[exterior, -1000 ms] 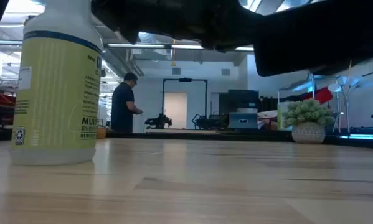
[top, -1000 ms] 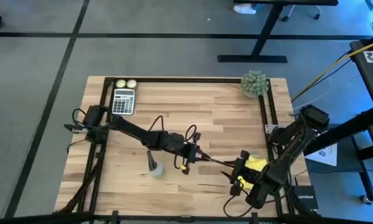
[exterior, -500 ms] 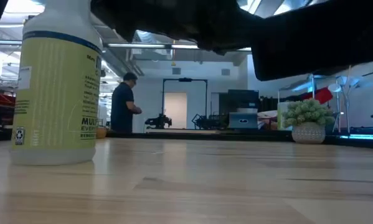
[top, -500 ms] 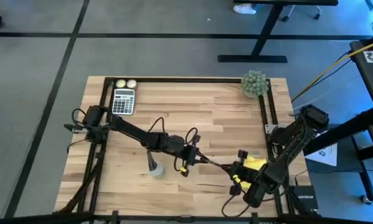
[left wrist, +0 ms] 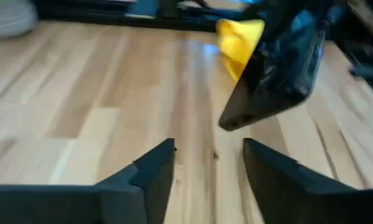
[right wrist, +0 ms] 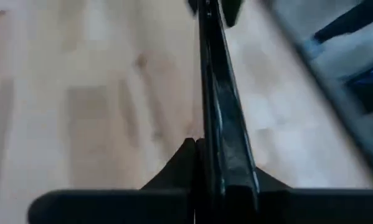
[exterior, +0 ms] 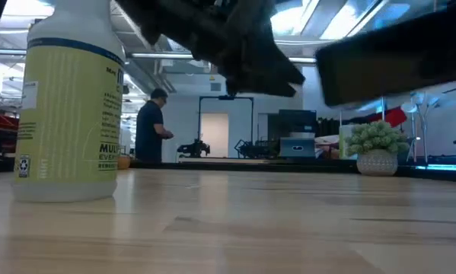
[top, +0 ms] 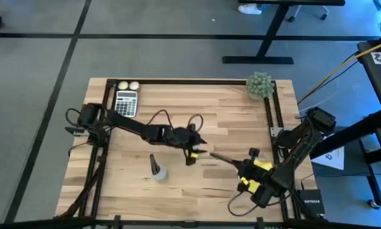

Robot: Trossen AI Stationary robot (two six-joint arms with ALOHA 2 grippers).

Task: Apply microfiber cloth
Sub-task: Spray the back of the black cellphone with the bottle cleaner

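Observation:
My right gripper (top: 241,168) is shut on a black smartphone (top: 223,159) above the table's near right part. The yellow microfiber cloth (top: 261,165) lies right beside that gripper, partly hidden by the arm; in the left wrist view the cloth (left wrist: 238,36) shows behind the raised smartphone (left wrist: 274,70). My left gripper (top: 194,152) is open near the table's middle, a short way left of the phone's free end, with nothing between its fingers (left wrist: 154,167). My right gripper pinches the smartphone's end nearest the arm (right wrist: 218,163) between its two fingers, one on each flat face. The fingers come from the table's right and lie along the phone, which runs on past them toward the left arm. The phone is lifted clear, standing on edge.
A white spray bottle (top: 157,169) with a yellow-green label stands left of centre near the front and fills the low view's left (exterior: 68,99). A calculator (top: 126,103) and two balls (top: 128,85) sit at the far left, a potted plant (top: 260,86) at the far right. A person (exterior: 153,125) stands beyond the table.
My left gripper has drawn back from the smartphone's free end, toward the table's far left and slightly up. My right gripper has shifted a little toward the right edge, still holding the phone.

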